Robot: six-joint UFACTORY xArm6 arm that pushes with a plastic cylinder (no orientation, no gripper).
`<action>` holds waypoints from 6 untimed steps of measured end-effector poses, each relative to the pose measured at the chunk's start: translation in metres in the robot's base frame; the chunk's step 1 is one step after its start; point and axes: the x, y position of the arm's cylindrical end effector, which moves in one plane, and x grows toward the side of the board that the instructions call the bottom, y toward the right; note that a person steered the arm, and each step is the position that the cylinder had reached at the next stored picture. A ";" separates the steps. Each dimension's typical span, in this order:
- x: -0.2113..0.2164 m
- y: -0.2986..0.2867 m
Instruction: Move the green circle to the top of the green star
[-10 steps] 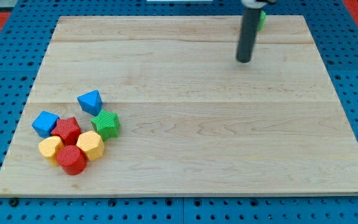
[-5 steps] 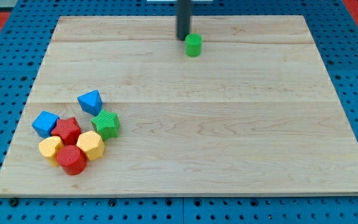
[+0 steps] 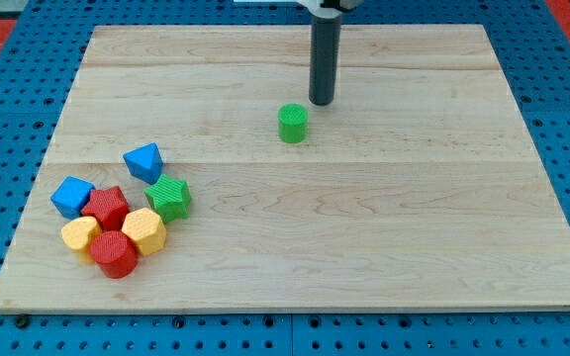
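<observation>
The green circle (image 3: pixel 292 124) stands on the wooden board (image 3: pixel 364 218), a little above the middle. My tip (image 3: pixel 321 101) is just up and to the right of it, a small gap apart. The green star (image 3: pixel 170 197) sits at the lower left, at the right edge of a cluster of blocks, far from the green circle.
Next to the green star lie a blue triangle-like block (image 3: pixel 143 161), a blue block (image 3: pixel 71 196), a red star (image 3: pixel 107 208), a yellow block (image 3: pixel 80 235), a yellow hexagon (image 3: pixel 144 230) and a red cylinder (image 3: pixel 115 254).
The green circle has moved from the top right down and to the left, toward the board's middle. My tip swung left, then came back to the circle's upper right.
</observation>
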 end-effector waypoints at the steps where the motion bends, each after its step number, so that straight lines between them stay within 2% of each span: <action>1: 0.040 -0.075; 2: 0.045 -0.159; 3: 0.079 -0.222; 4: 0.071 -0.226; 5: 0.039 -0.204; 6: 0.027 -0.144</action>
